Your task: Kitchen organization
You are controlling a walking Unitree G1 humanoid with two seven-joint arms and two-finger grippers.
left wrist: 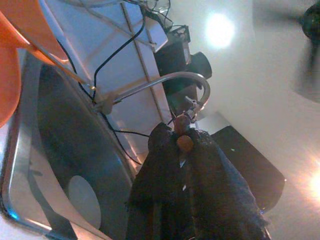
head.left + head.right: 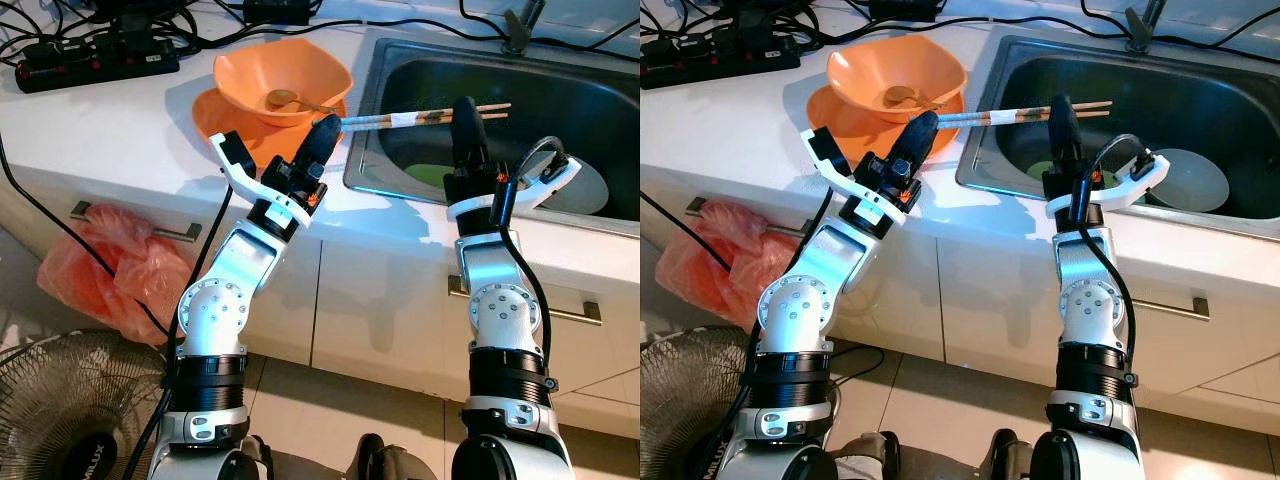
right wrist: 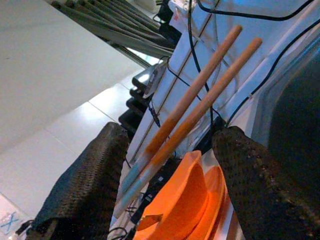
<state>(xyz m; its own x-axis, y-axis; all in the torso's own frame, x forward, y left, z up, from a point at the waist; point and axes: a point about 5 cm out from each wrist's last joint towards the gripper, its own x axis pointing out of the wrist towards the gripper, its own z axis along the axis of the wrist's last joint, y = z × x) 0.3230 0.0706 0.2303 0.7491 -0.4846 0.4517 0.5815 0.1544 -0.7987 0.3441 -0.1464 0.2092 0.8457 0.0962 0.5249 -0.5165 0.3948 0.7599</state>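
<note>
I had the robot squared up to the white table (image 2: 120, 130), with the steel sink (image 2: 590, 120) set into it on the right. In the basin lay a grey plate (image 2: 590, 195) and something green (image 2: 428, 174) that I couldn't identify. Left of the sink, an orange bowl (image 2: 295, 75) sat on an orange plate (image 2: 215, 120), a spoon (image 2: 290, 100) resting inside the bowl. A pair of chopsticks (image 2: 425, 118) reached from my left gripper out over the sink rim, held in its fingers.

My right gripper (image 3: 160, 175) was raised at the sink's front edge; in its wrist view the fingers (image 3: 85, 185) stood spread, with the chopsticks running between them, not yet touched. My left gripper (image 2: 285, 150) hovered by the orange plate's near edge, fingers closed on the chopsticks.

The risk I saw: the chopsticks were held in the air by my left gripper, so a finger brushing one before the pinch closed could knock them into the basin. Closing off-centre might catch a single stick. The left arm sat close enough to nudge the stacked bowl. A power strip (image 2: 100, 55) and cables lay behind, near water.
</note>
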